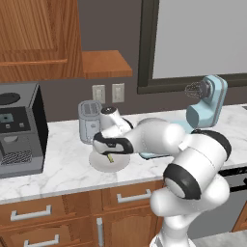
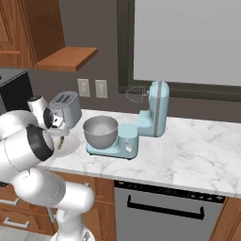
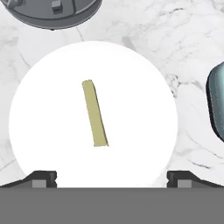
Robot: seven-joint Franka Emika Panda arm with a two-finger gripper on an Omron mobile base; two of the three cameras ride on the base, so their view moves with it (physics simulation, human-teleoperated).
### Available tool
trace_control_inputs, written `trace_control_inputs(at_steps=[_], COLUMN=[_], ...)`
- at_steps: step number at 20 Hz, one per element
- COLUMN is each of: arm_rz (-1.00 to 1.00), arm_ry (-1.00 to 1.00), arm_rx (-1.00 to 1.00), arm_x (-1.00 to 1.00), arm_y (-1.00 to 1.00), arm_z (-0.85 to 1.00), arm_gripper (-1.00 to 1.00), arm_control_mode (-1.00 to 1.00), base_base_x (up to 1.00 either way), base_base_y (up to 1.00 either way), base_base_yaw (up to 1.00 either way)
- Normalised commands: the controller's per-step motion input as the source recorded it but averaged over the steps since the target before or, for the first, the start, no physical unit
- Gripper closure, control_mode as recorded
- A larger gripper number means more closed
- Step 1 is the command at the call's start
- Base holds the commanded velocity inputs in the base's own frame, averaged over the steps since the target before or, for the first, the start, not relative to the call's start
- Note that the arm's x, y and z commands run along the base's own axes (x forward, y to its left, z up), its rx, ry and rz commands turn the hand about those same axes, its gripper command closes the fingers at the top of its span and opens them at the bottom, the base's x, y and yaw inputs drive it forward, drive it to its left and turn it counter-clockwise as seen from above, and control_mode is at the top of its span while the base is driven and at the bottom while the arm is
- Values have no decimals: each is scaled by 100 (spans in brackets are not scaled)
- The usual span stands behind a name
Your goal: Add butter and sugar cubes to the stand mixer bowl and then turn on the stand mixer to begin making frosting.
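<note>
The butter [image 3: 95, 113], a thin yellow-green stick, lies alone on a flat white plate [image 3: 39, 131], and it also shows under the hand as the butter [image 1: 110, 157]. My gripper [image 3: 111, 179] hangs straight above the plate, open, its fingertips [image 3: 43, 178] wide apart on either side of the stick and touching nothing. The steel stand mixer bowl [image 2: 100, 131] sits on the base of the light-blue stand mixer [image 2: 153, 110], whose head is tilted up with the whisk raised. The sugar cubes are out of view.
A grey toaster [image 1: 90, 120] stands just behind the plate [image 1: 99, 165]. A black coffee machine [image 1: 19, 130] is at the counter's left. The mixer base [image 2: 117, 143] lies close to the plate's right. A wooden shelf [image 1: 103, 65] hangs above.
</note>
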Motion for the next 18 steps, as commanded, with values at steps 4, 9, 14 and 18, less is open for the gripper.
trace_control_inputs(at_steps=[4,9,14,18], arm_rz=[0,0,0,0], arm_ry=[0,0,0,0], arm_rx=[1,0,0,0], arm_x=[27,20,22,22], arm_y=[5,14,10,0], arm_z=[-23,-22,-25,-26], arm_gripper=[-100,-100,-100,-100], arm_control_mode=[-100,-100,-100,-100], base_base_x=[0,0,0,0], base_base_y=[0,0,0,0], base_base_yaw=[0,0,0,0])
